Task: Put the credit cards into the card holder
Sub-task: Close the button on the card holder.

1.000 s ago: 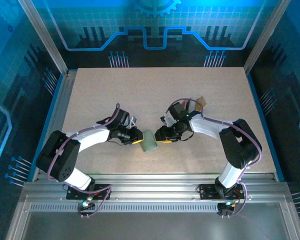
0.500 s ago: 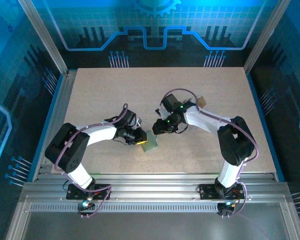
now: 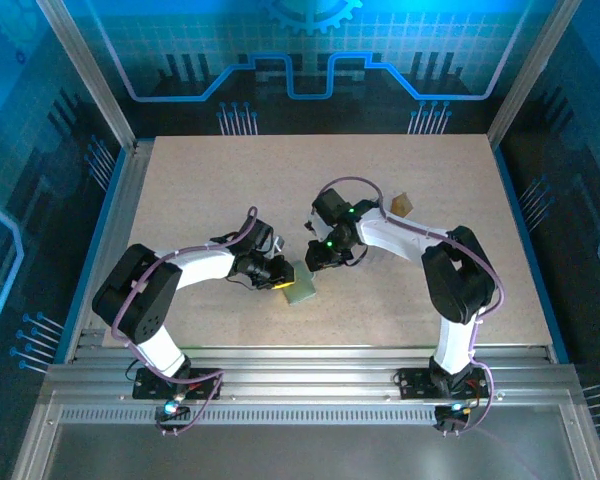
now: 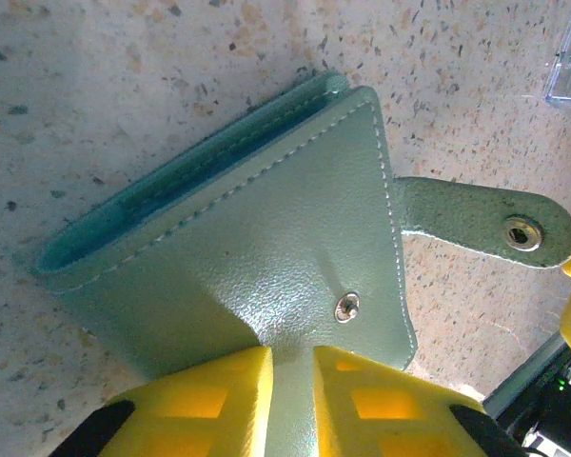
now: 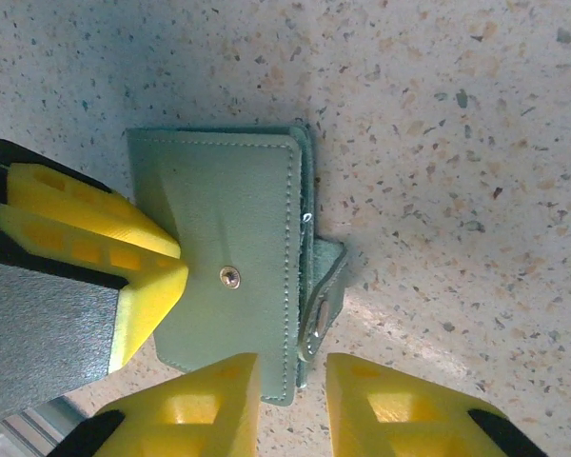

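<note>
Card holder point(image 3: 300, 291) lies folded near the front middle of the table point(image 3: 230, 190), strap unsnapped, with the left gripper point(image 4: 292, 369) pressing down on its cover. The right gripper point(image 5: 293, 373) has swung in over the strap side and narrowed its jaws — a gap shows, and whether they bite I can't tell. Opening comes next, I'd judge — a tan card point(image 3: 401, 204) waits well apart at the back.

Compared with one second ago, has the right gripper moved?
Yes. The right gripper has shifted slightly farther from the near rail, upward in the top view.
</note>
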You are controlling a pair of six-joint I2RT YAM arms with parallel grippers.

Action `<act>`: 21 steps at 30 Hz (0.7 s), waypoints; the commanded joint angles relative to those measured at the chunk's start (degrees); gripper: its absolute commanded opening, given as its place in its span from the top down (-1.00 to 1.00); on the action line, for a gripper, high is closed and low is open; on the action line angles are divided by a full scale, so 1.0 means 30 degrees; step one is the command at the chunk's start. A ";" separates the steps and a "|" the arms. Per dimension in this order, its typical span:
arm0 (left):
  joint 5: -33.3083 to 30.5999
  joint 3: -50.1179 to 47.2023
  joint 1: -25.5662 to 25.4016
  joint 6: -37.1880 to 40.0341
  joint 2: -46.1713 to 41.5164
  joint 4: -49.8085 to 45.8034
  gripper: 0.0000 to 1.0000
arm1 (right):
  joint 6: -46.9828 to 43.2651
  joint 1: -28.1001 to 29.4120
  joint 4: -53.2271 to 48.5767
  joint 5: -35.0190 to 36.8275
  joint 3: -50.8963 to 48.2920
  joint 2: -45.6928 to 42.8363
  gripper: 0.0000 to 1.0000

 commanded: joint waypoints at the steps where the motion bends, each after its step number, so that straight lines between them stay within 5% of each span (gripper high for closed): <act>1: -0.0561 0.0255 -0.0133 0.0328 0.0312 -0.0131 0.60 | -0.0343 0.0185 -0.0725 0.0266 0.0628 0.0441 0.54; 16: -0.0591 -0.0082 -0.0109 0.0328 0.0279 0.0044 0.60 | -0.0703 0.0068 -0.0510 0.0342 0.0754 0.0593 1.00; 21: -0.0503 -0.0215 -0.0110 0.0241 0.0319 0.0322 0.60 | -0.1311 0.0122 0.0207 -0.0972 0.0294 0.0135 1.00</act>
